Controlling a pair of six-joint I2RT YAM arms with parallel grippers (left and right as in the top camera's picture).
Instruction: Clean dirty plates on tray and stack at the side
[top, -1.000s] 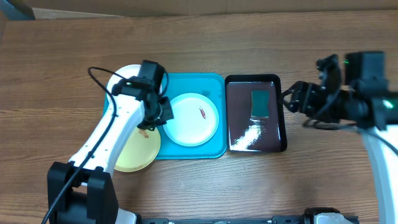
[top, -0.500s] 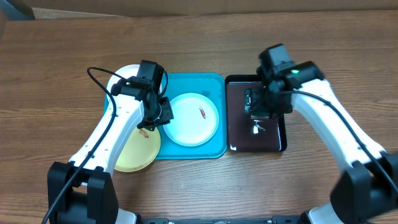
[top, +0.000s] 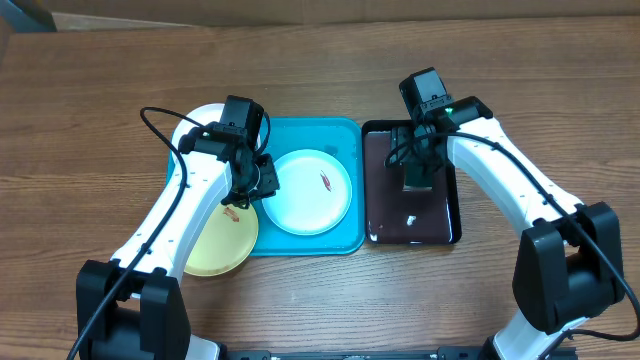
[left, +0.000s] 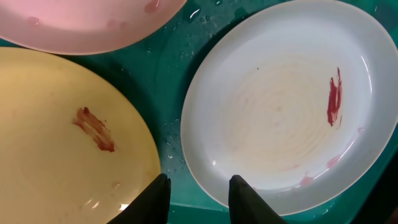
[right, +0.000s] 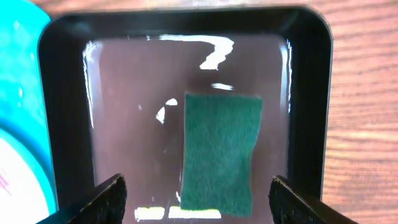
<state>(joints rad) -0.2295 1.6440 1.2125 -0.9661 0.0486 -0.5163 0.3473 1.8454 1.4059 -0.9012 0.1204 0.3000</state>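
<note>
**Landmark.** All positions are given from the large turquoise rectangular plastic tray at the middle of the wooden table.

**Task items.**
- A pale round plastic plate with a red smear lies flat inside the tray, roughly central.
- A pale yellow round plate, also smeared, lies at the tray's near left corner. Most of it is over the tray.
- A third pale plate lies at the tray's far left corner, partly hidden by the left arm.

**Cleaning item.** A green rectangular sponge lies flat in the narrow glossy black tray, which is just beside the turquoise tray's right side. The black tray's floor looks wet.

**Right gripper**. Its jaws are spread wide and hold nothing. It hangs over the black tray with the sponge directly beneath it.
- The sponge's long axis runs away from the wrist camera, so the jaws bracket its short side.
- The sponge sits nearer the finger on the right of the wrist view than the other finger.
- This arm is clearly the nearer one to the sponge.

**Left gripper**. Its jaws are parted narrowly and grasp nothing. It sits over the tray's left part, above the left rim of the smeared plate.

**Assessment.**
- No plate looks cleaned or stacked, so the task appears to be at an early stage.
- The likely step is picking up the sponge. That calls for a straight descent and a closure across the sponge's width.
- The sponge's off-centre position could let one finger push it sideways before the other touches it.
</note>
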